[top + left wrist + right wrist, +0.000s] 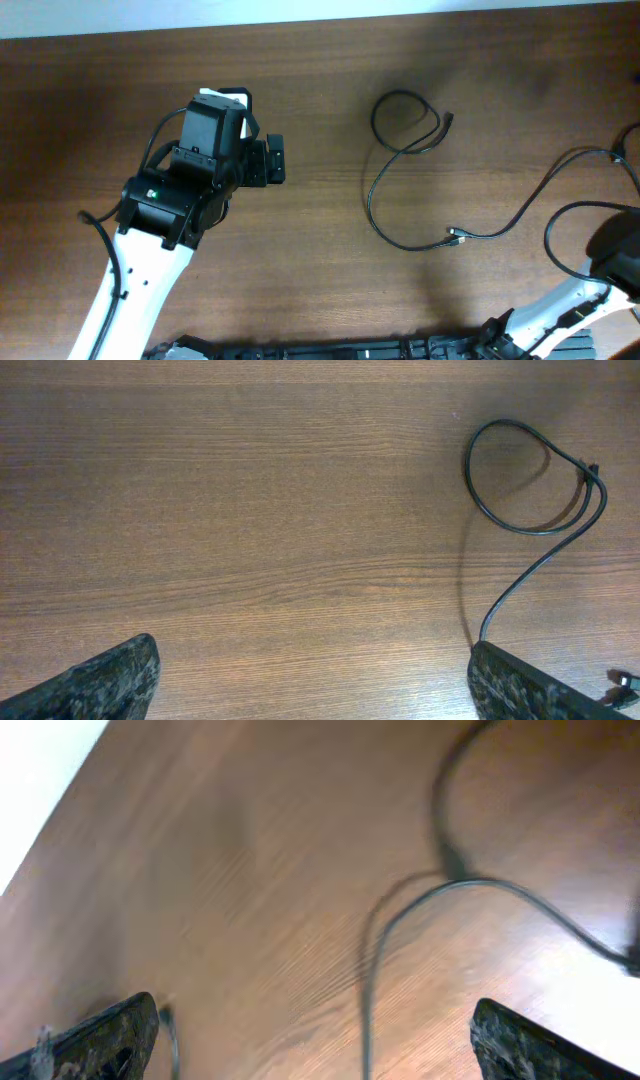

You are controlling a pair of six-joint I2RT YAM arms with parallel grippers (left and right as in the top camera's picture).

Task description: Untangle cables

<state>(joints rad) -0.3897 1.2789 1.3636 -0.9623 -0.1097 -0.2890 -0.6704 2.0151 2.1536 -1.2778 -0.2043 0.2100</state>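
We are seeing a wooden table (320, 270), our left gripper (312, 660) hovering with jaws spread wide, our right gripper (315, 1020) also holding its jaws apart, thin black cables (369, 203) lying looped on the table right of centre

The right pincer (320, 1050) has its jaws wide apart, with one dark fingertip (105, 1040) in each lower corner of the view. Below it is a brown wood-grain surface (230, 900), bordered by a white area at the upper left. A thin dark cable (450, 860), blurred, runs over the surface from the top edge, bends, and continues toward the right and bottom edges.
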